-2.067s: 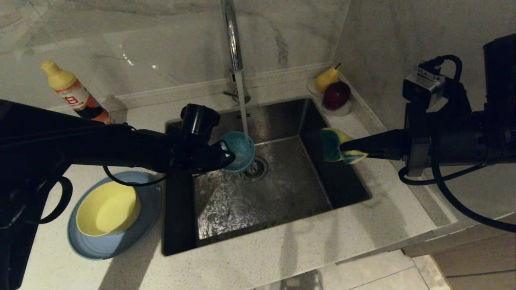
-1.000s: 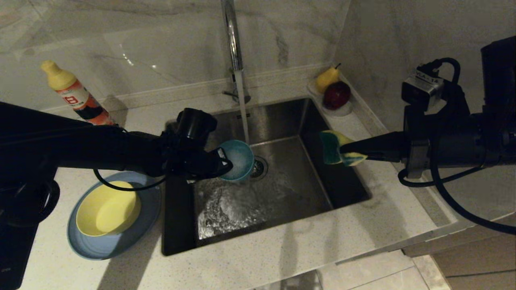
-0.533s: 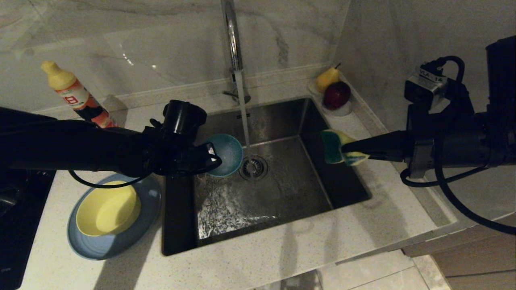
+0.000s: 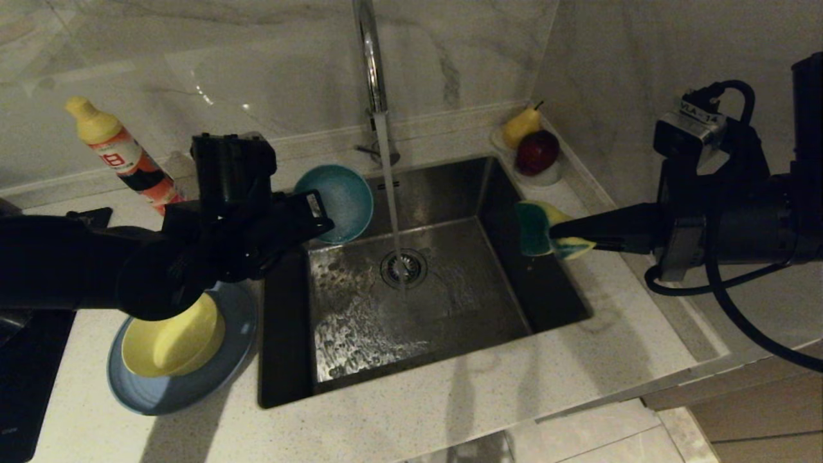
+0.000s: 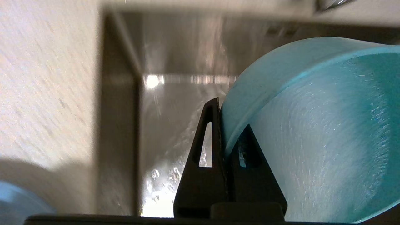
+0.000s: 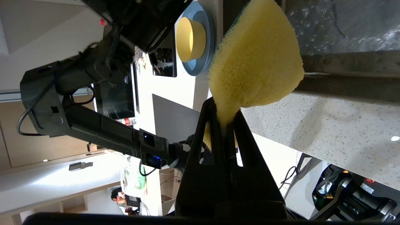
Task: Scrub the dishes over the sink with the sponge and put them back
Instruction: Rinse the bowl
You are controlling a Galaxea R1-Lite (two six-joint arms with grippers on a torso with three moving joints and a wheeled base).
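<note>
My left gripper [image 4: 316, 218] is shut on the rim of the teal-blue bowl [image 4: 339, 202], lifted above the sink's back left corner, left of the running water. In the left wrist view one finger sits inside the teal-blue bowl [image 5: 312, 131] and one outside, with my left gripper [image 5: 225, 125] pinching the rim. The yellow bowl [image 4: 172, 337] sits in the blue-grey plate [image 4: 193, 386] on the counter left of the sink [image 4: 418, 283]. My right gripper [image 4: 556, 239] is shut on the sponge [image 4: 539, 228], held over the sink's right side. In the right wrist view the sponge [image 6: 256, 62] shows its yellow side above my right gripper [image 6: 224, 115].
The tap [image 4: 370, 58] runs a stream onto the drain [image 4: 403, 267]. A detergent bottle [image 4: 122, 151] stands at the back left. A pear [image 4: 521, 125] and a red apple [image 4: 537, 152] lie in a small dish at the sink's back right. A black cooktop [image 4: 26, 373] borders the far left.
My left arm has drawn the teal-blue bowl out of the water stream, up and to the back left, turning it. The right gripper and sponge have stayed in place.
</note>
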